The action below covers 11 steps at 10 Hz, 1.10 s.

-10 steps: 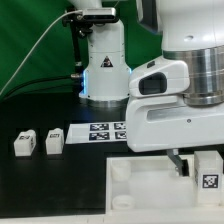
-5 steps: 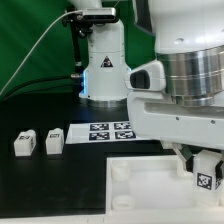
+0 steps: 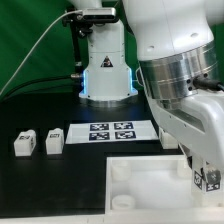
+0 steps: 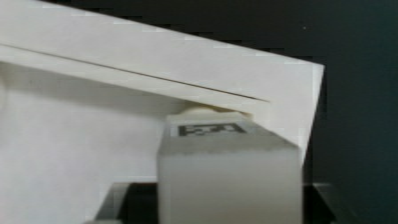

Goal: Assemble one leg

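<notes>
My gripper [image 3: 205, 172] is shut on a leg [image 3: 207, 179], a small white block with a black-and-white tag, held tilted at the near right corner of the white tray-like piece [image 3: 150, 186]. Whether the leg touches the tray cannot be told. In the wrist view the leg [image 4: 222, 165] stands between my jaws, its tag end against the tray's raised edge [image 4: 160, 75]. My gripper [image 4: 226, 202] shows only as dark finger edges beside the leg. Two more legs [image 3: 25, 143] [image 3: 54, 141] stand on the table on the exterior view's left.
The marker board [image 3: 118, 131] lies flat behind the tray. The robot base [image 3: 105, 70] stands at the back, with a cable running off to the exterior view's left. My arm hides the tray's far right side.
My gripper has twisted round above the tray's right side. The held leg has moved slightly toward the exterior view's left.
</notes>
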Each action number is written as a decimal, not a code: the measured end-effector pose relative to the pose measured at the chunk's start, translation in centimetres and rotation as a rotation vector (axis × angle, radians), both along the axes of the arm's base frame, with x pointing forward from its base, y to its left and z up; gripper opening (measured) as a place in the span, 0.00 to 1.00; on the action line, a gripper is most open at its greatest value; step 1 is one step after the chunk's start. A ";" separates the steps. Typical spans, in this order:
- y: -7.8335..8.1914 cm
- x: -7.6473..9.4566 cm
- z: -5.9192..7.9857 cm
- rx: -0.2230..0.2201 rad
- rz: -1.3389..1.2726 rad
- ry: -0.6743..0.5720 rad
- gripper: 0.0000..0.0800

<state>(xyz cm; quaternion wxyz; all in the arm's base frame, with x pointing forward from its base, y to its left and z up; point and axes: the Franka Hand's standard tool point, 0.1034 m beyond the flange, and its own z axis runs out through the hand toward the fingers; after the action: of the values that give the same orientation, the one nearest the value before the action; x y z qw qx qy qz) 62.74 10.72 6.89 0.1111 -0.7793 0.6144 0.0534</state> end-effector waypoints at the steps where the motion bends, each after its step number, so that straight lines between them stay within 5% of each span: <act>1: 0.0 0.0 0.0 -0.002 0.033 -0.008 0.38; 2: 0.1 0.0 -0.1 -0.003 0.042 -0.009 0.50; 3: 0.3 -0.1 0.0 -0.035 0.256 -0.047 0.50; 4: 0.5 0.0 0.1 -0.066 0.459 -0.086 0.71; 8: 0.2 0.0 0.0 -0.082 0.810 -0.164 0.81; 11: 0.0 0.0 0.0 -0.137 1.229 -0.227 0.81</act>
<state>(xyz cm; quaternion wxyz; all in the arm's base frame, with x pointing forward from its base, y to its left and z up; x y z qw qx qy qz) 62.72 10.76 6.92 0.0745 -0.9963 0.0407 -0.0149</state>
